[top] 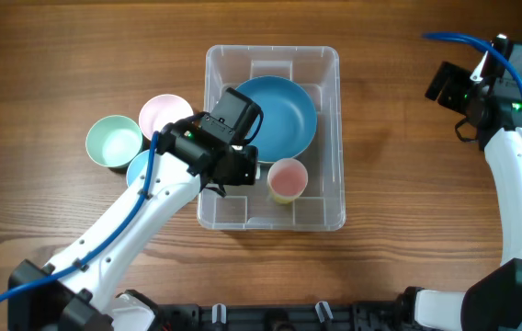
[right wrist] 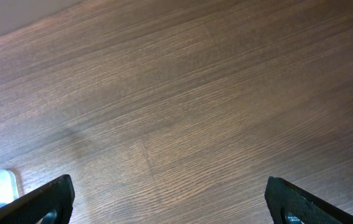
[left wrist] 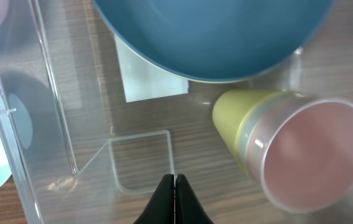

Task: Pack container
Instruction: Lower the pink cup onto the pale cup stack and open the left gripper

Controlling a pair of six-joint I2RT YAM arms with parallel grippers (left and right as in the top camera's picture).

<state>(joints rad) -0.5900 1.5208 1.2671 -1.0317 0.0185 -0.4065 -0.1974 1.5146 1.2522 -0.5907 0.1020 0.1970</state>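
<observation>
The clear rectangular container (top: 329, 138) sits mid-table. Inside it lie a big blue bowl (top: 279, 115) and a small cup (top: 288, 179) with a yellow-green body and pink inside. My left gripper (top: 233, 170) hovers over the container's front left part, shut and empty. In the left wrist view its fingertips (left wrist: 174, 182) are pressed together above the container floor (left wrist: 139, 162), with the blue bowl (left wrist: 214, 37), a white label (left wrist: 148, 78) and the cup (left wrist: 288, 149) beyond. My right gripper (right wrist: 167, 196) is open over bare wood at the far right (top: 468, 92).
Three bowls stand left of the container: a green one (top: 114, 142), a pink one (top: 164, 113) and a light blue one (top: 141, 170) partly under my left arm. The wooden table (top: 399, 184) stretches between the container and the right arm.
</observation>
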